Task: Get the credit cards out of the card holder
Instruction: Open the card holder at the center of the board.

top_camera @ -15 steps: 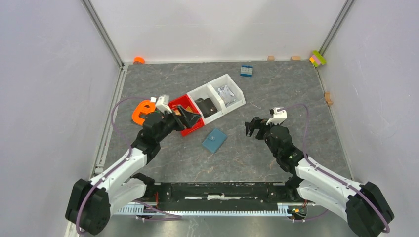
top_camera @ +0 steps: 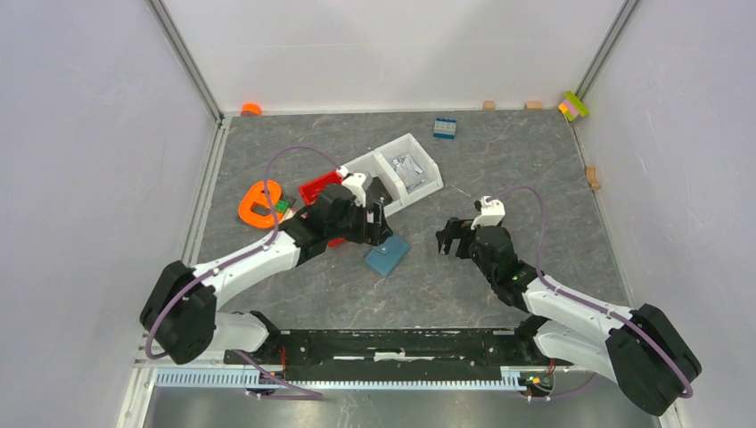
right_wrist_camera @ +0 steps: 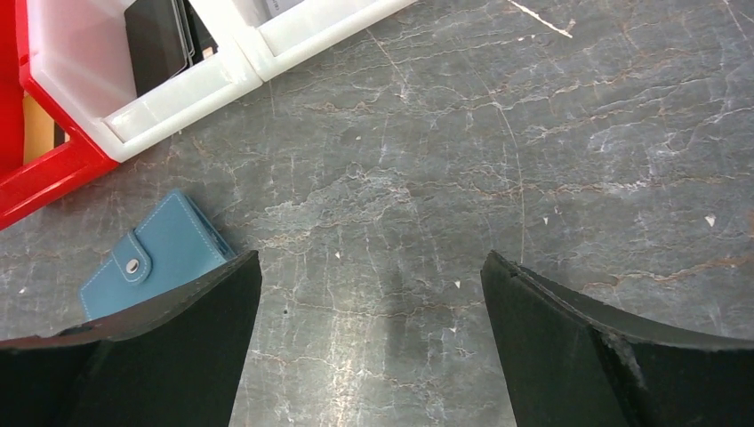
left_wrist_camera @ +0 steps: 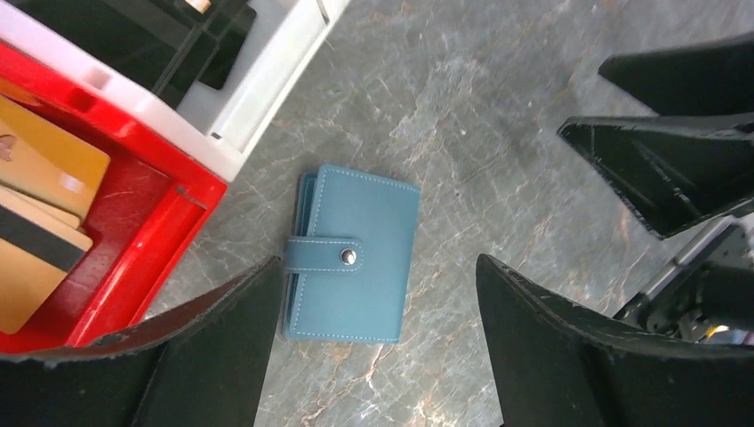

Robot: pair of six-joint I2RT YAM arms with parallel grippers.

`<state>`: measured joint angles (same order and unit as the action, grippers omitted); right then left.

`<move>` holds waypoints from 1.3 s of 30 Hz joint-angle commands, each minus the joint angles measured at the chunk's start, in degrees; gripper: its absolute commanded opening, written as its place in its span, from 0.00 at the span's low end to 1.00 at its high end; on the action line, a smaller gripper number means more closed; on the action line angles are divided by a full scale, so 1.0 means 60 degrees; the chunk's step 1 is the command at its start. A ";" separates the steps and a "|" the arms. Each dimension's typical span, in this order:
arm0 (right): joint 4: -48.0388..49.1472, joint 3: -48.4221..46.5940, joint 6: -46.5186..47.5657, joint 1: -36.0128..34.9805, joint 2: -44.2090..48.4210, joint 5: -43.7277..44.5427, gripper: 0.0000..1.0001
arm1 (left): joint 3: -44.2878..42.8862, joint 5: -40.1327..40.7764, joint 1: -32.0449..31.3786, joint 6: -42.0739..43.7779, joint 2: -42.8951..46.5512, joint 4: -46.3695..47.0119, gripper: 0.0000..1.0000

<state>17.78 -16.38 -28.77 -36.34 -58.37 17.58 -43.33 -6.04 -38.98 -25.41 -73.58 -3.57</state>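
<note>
Between the two arms, on the grey table, the teal card holder lies flat and snapped shut, just beside the red bin. The left fingers hang spread above it. The right fingers stand wide apart nearby, holding nothing.

The holder looks light, soft-skinned and probably slippery on stone, so pin one edge and lift the strap at its snap.

Tan credit cards lie in the red bin, and a black wallet sits in the white bin. Whether any cards sit inside the holder is hidden.
</note>
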 commanded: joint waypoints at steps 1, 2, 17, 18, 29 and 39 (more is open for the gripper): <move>0.0165 -0.0397 -0.0113 -0.0022 0.0067 -0.0283 0.98 | -0.1100 -0.0076 -0.0401 0.1030 -0.0855 -0.1556 0.85; 0.0168 -0.0401 -0.0118 -0.0019 0.0075 -0.0282 0.98 | -0.1301 -0.0018 -0.0490 0.1100 -0.1125 -0.1854 0.84; 0.0318 -0.0292 -0.0177 -0.0017 0.0084 -0.0381 0.98 | -0.2959 0.2061 -0.1413 0.1521 -0.3299 -0.3995 0.75; 0.0328 -0.0296 -0.0181 -0.0021 0.0078 -0.0385 0.98 | -0.2972 0.2096 -0.1413 0.1538 -0.3354 -0.4004 0.74; 0.0384 -0.0330 -0.0190 -0.0020 -0.0090 -0.0570 0.98 | -0.3442 0.1968 -0.1428 0.1714 -0.4285 -0.3817 0.70; 0.0418 -0.0349 -0.0195 -0.0022 -0.0201 -0.0709 0.98 | -0.3417 0.2177 -0.1428 0.1587 -0.4385 -0.3583 0.38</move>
<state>18.35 -16.60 -29.32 -36.34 -59.11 13.98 -62.89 5.61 -47.37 -17.02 -100.03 -26.98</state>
